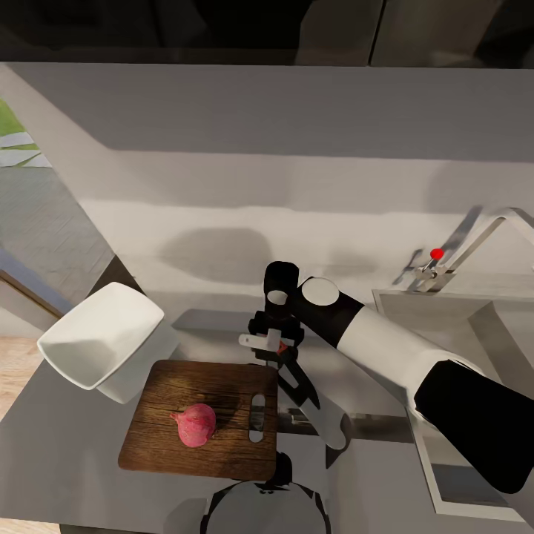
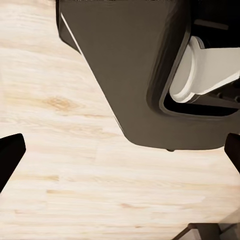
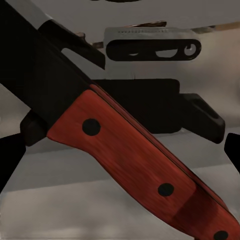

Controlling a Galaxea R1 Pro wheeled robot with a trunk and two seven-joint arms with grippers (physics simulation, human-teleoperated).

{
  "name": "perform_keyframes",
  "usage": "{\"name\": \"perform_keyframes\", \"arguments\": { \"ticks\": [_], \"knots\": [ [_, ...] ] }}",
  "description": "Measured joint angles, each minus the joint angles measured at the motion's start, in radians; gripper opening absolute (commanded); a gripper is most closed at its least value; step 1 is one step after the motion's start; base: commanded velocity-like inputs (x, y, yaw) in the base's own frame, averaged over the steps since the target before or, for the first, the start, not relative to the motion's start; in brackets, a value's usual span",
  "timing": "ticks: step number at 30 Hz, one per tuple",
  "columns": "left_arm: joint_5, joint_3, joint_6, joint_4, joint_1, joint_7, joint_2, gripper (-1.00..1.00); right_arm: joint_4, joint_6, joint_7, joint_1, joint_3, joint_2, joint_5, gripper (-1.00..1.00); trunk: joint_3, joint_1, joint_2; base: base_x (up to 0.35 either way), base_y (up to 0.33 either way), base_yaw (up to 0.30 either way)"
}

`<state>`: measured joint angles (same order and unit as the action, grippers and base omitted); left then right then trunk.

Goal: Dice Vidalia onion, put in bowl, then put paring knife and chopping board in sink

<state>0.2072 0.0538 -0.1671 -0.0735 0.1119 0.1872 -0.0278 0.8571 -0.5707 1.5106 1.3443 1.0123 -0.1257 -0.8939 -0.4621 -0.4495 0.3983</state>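
The pink-red Vidalia onion (image 1: 195, 424) rests on the brown chopping board (image 1: 222, 386) near the countertop's (image 1: 67, 460) front edge. Just behind the board's far right corner, my right gripper (image 1: 278, 352) hangs low, and a sliver of red handle shows at it. In the right wrist view the paring knife (image 3: 135, 150) lies slantwise, very close, between the wide-apart fingertips (image 3: 11, 155) of the right gripper (image 3: 120, 155). The white bowl (image 1: 100, 341) stands at the board's far left corner. The sink (image 1: 460, 304) is at the right. My left gripper (image 2: 120, 152) is open and empty above the wood floor.
The chrome tap with its red knob (image 1: 437, 254) stands behind the sink. A pale wall panel (image 1: 267, 133) runs along the counter's back. My right arm (image 1: 386, 348) crosses from the right over the sink's left edge. My dark base (image 2: 130, 65) is seen from the left wrist.
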Motion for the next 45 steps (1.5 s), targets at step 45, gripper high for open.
{"name": "perform_keyframes", "arguments": {
  "ticks": [45],
  "knots": [
    [-0.001, 0.0, -0.001, 0.002, 0.0, 0.0, -0.012, 1.0, 0.0, 0.0, -0.001, 0.0, 0.0, 0.001, 0.0, 1.0, 0.0, 0.0, 0.0, 0.0, 0.0, 0.0]
  ]
}}
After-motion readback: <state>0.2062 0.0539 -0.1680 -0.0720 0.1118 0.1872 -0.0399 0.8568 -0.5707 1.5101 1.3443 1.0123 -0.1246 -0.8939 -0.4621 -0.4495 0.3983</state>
